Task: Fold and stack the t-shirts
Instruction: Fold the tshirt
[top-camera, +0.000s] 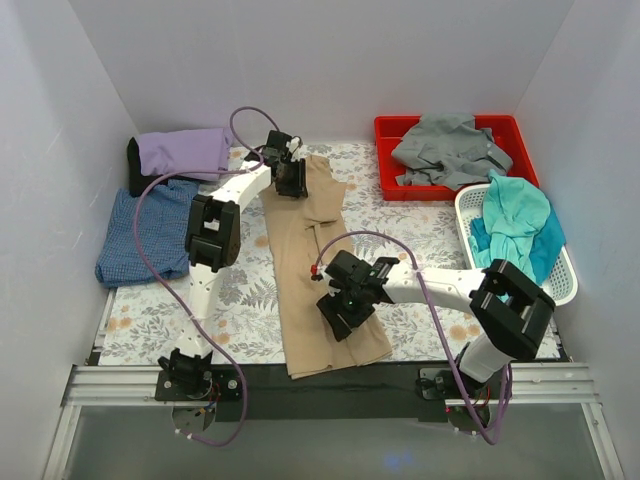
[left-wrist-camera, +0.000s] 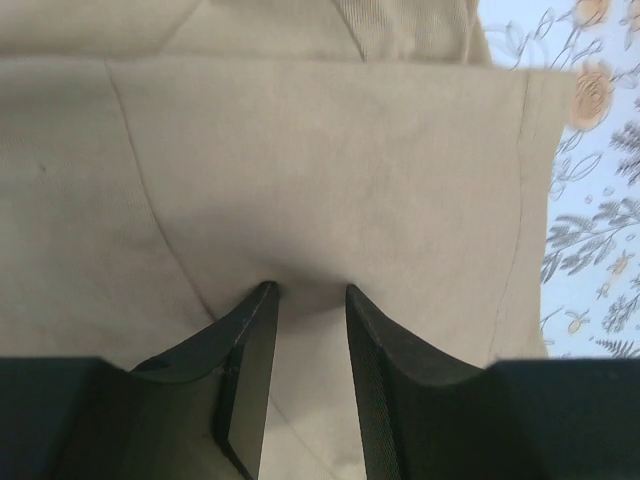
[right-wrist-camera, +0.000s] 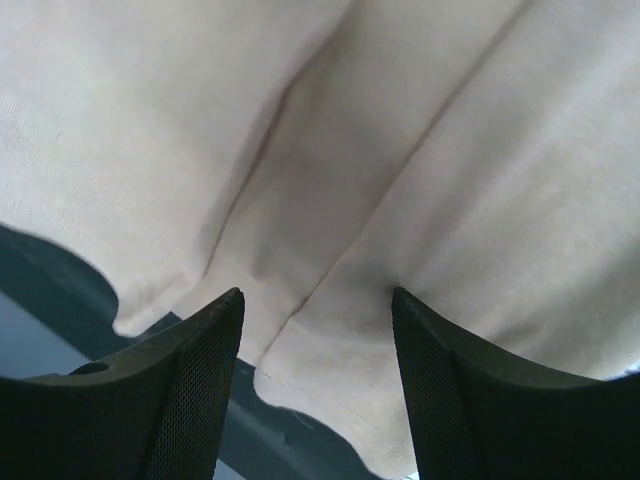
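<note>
The tan shirt (top-camera: 322, 275) lies in a long folded strip down the middle of the flowered table (top-camera: 430, 230). The left gripper (left-wrist-camera: 308, 290) presses its tips into the strip's far end, jaws only narrowly parted; whether cloth is pinched between them I cannot tell. The right gripper (right-wrist-camera: 315, 295) hangs over the near end, jaws spread wide, the hem just below them. Left of the left jaws lie a lavender shirt (top-camera: 185, 150) and a blue shirt (top-camera: 140, 238). Beyond the right jaws, a grey shirt (top-camera: 450, 150) fills a red bin (top-camera: 385, 130) and a teal shirt (top-camera: 515, 220) a white basket (top-camera: 562, 282).

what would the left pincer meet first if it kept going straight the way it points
The tan t-shirt; the left pincer points right into it, tips apparently at the cloth, though depth is unclear.
</note>
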